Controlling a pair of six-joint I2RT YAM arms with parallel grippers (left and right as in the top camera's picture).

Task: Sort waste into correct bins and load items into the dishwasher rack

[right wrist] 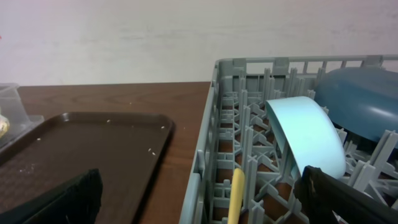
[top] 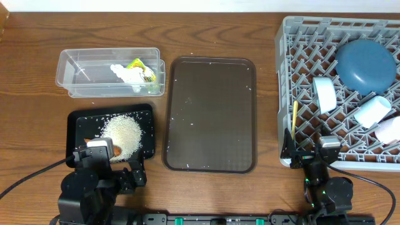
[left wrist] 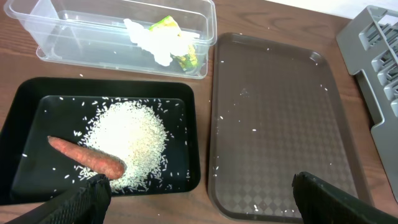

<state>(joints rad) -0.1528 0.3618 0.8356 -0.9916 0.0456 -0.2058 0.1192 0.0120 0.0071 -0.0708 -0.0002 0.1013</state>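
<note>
The clear tub (top: pixel 75 74) holds the white tissue (top: pixel 124 74) and the yellow-green wrapper (top: pixel 141 67); both also show in the left wrist view, the tissue (left wrist: pixel 155 43) and the wrapper (left wrist: pixel 166 25). The black tray (top: pixel 145 112) holds a heap of rice (top: pixel 122 132) and the orange stick (left wrist: pixel 87 155). The grey rack (top: pixel 294 75) holds the blue bowl (top: pixel 365 65), light blue cup (top: pixel 325 94), a whitish cup (top: pixel 372 111), the white bowl (top: pixel 390 131) and the yellow spoon (top: pixel 294 119). My left gripper (left wrist: pixel 199 205) is open and empty over the black tray's near edge. My right gripper (right wrist: pixel 202 202) is open and empty at the rack's near-left corner.
A large dark brown serving tray (top: pixel 209 112) with a few stray rice grains lies between the bins and the rack. Bare wooden table runs along the back and the far left.
</note>
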